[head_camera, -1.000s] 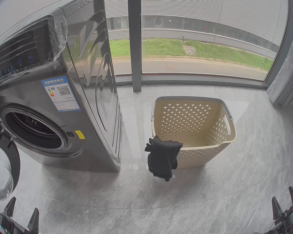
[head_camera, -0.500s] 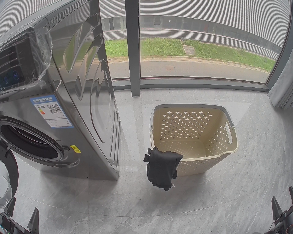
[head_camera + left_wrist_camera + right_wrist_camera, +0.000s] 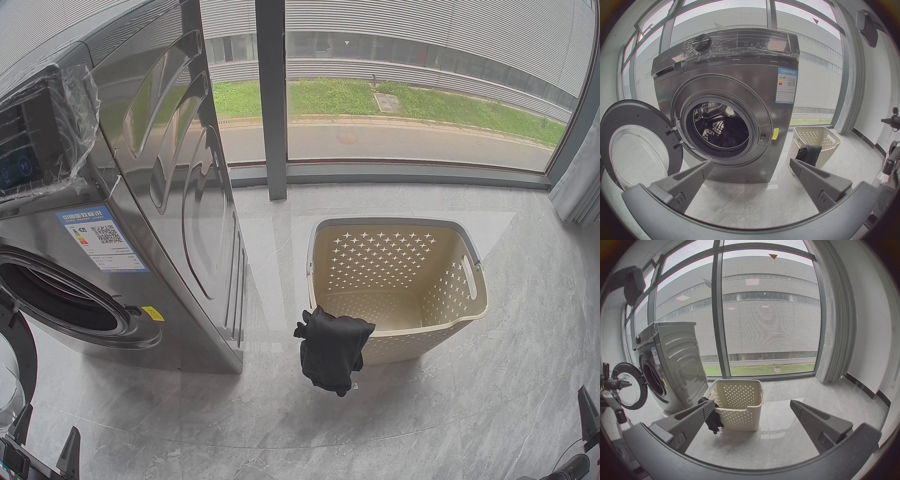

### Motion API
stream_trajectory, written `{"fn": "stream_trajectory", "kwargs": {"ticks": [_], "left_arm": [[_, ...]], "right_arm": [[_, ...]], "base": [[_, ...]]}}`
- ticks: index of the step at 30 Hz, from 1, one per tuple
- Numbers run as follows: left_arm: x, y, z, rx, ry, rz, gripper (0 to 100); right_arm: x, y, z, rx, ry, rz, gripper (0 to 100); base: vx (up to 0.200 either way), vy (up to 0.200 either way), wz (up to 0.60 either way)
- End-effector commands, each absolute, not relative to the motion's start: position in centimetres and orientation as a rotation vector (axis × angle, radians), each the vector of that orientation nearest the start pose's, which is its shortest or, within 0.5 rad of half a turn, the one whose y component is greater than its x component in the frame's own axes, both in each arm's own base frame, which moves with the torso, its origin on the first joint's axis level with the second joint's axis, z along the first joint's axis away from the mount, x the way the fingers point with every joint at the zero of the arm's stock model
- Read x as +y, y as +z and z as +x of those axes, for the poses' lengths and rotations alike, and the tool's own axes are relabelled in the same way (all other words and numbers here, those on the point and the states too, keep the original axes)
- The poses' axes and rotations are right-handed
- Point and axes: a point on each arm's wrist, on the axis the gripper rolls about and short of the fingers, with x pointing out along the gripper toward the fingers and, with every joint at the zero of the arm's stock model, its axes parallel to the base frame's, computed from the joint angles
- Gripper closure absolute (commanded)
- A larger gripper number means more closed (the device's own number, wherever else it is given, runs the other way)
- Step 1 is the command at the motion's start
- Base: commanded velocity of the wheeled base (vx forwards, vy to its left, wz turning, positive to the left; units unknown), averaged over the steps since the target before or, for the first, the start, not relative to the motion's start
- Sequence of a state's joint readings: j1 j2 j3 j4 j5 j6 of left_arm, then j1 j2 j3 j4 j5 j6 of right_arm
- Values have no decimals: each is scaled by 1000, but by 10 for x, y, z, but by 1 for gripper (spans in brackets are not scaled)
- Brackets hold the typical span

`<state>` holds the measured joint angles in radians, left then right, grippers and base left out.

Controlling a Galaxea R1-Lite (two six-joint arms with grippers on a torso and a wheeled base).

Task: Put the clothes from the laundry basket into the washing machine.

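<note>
A cream laundry basket [image 3: 387, 262] stands on the floor right of the grey washing machine [image 3: 169, 206]. A black garment [image 3: 331, 353] hangs over the basket's near left corner, mostly outside. The machine's round door [image 3: 634, 140] is swung open, and dark clothes [image 3: 728, 134] lie in the drum. My left gripper [image 3: 50, 420] is low at the near left, open and holding nothing, facing the drum [image 3: 750, 162]. My right gripper [image 3: 751, 403] is open too, well short of the basket [image 3: 740, 396] and the garment [image 3: 713, 421].
Grey tiled floor [image 3: 387, 412] stretches between me and the basket. A floor-to-ceiling window [image 3: 406, 94] with a dark post [image 3: 274, 100] runs behind. A curtain [image 3: 578, 181] hangs at the far right.
The head camera has shifted, so machine and basket sit differently in the picture; the garment stays on the rim. The right gripper has slid toward the view's right edge.
</note>
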<state>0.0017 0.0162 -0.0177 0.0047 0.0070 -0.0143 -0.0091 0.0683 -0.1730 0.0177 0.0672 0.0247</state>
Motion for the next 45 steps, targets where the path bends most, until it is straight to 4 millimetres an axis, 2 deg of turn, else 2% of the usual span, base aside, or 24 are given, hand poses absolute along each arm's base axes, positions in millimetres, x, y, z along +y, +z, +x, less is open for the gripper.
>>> {"fn": "stream_trajectory", "kwargs": {"ticks": [1,2,3,5,7,11,12,14,19,24,25,38,45], "left_arm": [[0,76,-23,8,6,-14,0],[0,76,-23,8,6,-14,0],[0,76,-23,8,6,-14,0],[0,76,-23,8,6,-12,0],[0,76,-23,8,6,-12,0],[0,76,-23,8,6,-12,0],[0,76,-23,8,6,-12,0],[0,76,-23,8,6,-12,0],[0,76,-23,8,6,-12,0],[0,76,-23,8,6,-14,0],[0,76,-23,8,6,-14,0],[0,76,-23,8,6,-14,0],[0,76,-23,8,6,-14,0]], "right_arm": [[4,163,31,285,203,30,0],[4,163,31,285,203,30,0],[5,162,55,370,235,13,0],[10,159,77,440,297,5,0],[20,153,89,506,387,2,0],[44,142,105,640,401,24,0],[44,142,105,640,401,24,0],[70,136,117,671,400,68,0],[110,121,138,666,367,113,0],[131,104,158,667,334,77,0],[142,100,168,664,340,80,0],[182,81,212,654,324,88,0],[206,67,232,649,285,154,0]], "base": [[0,0,0],[0,0,0],[0,0,0],[0,0,0],[0,0,0],[0,0,0],[0,0,0],[0,0,0],[0,0,0],[0,0,0],[0,0,0],[0,0,0],[0,0,0]]}}
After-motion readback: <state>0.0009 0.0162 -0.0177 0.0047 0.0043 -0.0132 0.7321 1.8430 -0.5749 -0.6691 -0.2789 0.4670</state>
